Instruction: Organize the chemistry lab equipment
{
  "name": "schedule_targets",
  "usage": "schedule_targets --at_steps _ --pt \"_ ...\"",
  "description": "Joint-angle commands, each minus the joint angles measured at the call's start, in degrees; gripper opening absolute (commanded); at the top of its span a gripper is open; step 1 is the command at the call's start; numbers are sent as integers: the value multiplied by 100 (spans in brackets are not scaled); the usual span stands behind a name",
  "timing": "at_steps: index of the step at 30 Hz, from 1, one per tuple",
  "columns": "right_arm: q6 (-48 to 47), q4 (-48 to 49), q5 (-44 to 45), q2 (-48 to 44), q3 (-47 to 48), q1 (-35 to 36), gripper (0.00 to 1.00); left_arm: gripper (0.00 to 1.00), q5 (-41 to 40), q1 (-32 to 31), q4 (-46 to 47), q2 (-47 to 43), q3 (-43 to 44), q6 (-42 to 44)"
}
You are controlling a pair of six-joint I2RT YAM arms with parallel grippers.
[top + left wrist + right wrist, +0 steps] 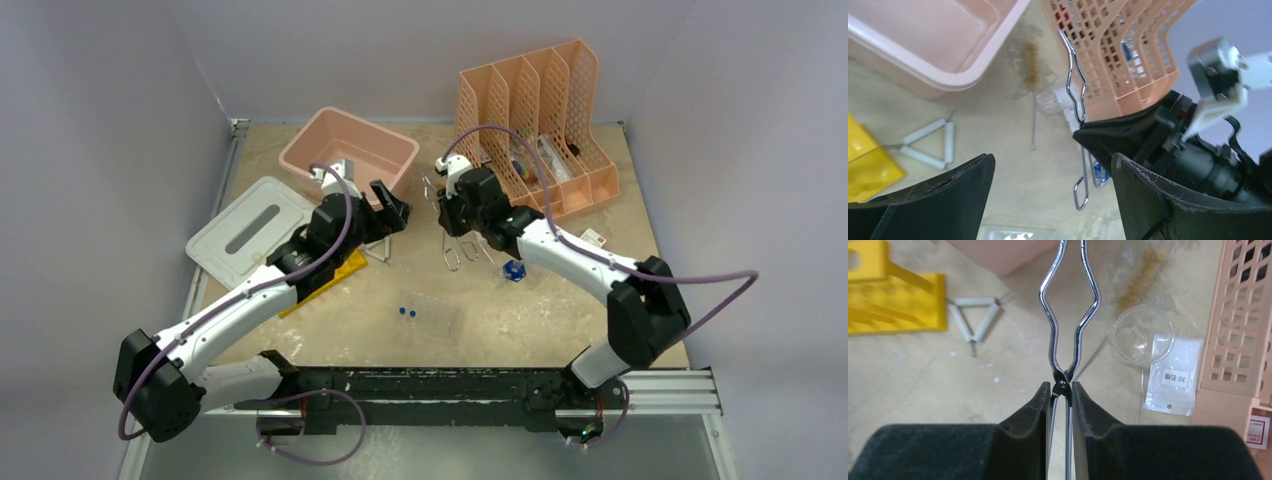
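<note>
While pale walls [100,150] enclose the dusty tan table [560,330], the right hand [1062,390] pinches the metal tongs [1068,305] at their pivot, their arms reaching toward twelve o'clock. The left hand [1052,162] is spread, with the wire triangle [928,142] lying on the table at its ten o'clock, beside the yellow rack [865,165].

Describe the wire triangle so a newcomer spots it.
Start at the pink tub at the table's far side. In front of it, beside the yellow rack, lies the small wire triangle. Its three sides are white tubes; the nearby tongs are bare metal.
</note>
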Motion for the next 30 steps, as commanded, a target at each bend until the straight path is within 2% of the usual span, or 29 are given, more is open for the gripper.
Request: schedule_targets --at_steps 1,3,7,10,14,18,21,25,27,30 --pt "234 473 -602 -736 101 -61 12 86 1081 500 1211 282 353 -961" --pt "290 552 -890 -919 130 -75 12 86 1707 755 1652 531 428 -1303" --pt "376 615 -1217 -1069 306 -83 13 86 2368 807 2248 1017 702 -1370" --pt "452 695 -1394 -1065 479 -82 13 85 2626 809 2697 1254 684 -1417" --pt "494 707 -1579 -982 703 -76 12 79 2815 807 3141 1361 602 -1452" --pt "410 784 -1688 -961 746 -77 12 57 2571 811 2843 1436 613 -1329" --pt "309 727 -1747 -923 859 -79 12 28 2749 809 2977 1573 667 -1338" --pt "242 681 -1747 -802 990 -79 13 0 2791 806 3044 1608 702 -1283" --pt "278 640 -1706 -709 1107 -79 18 0 2662 811 2882 1577 783 -1135" --pt "358 420 -1498 -639 1356 -92 43 0 2338 861 2390 1576 1073 -819"
